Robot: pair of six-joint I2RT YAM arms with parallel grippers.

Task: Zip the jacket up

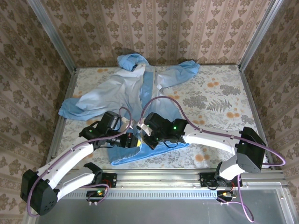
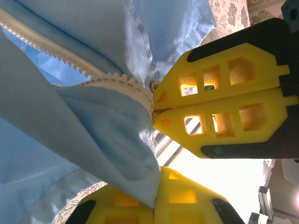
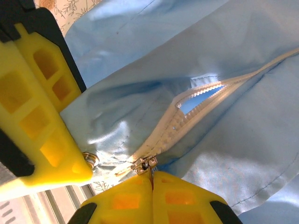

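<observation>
Spread on the table (image 1: 210, 93), hood toward the far wall: jacket (image 1: 112, 95). Clenched on its near hem fabric, just beside the zipper (image 3: 180, 119)'s bottom end: left pincer (image 2: 154, 201). Clenched on the slider (image 3: 144, 163), close beside it: right pincer (image 3: 152, 181). Teeth joined just past the slider, parted beyond, darker blue in the gap.
</observation>
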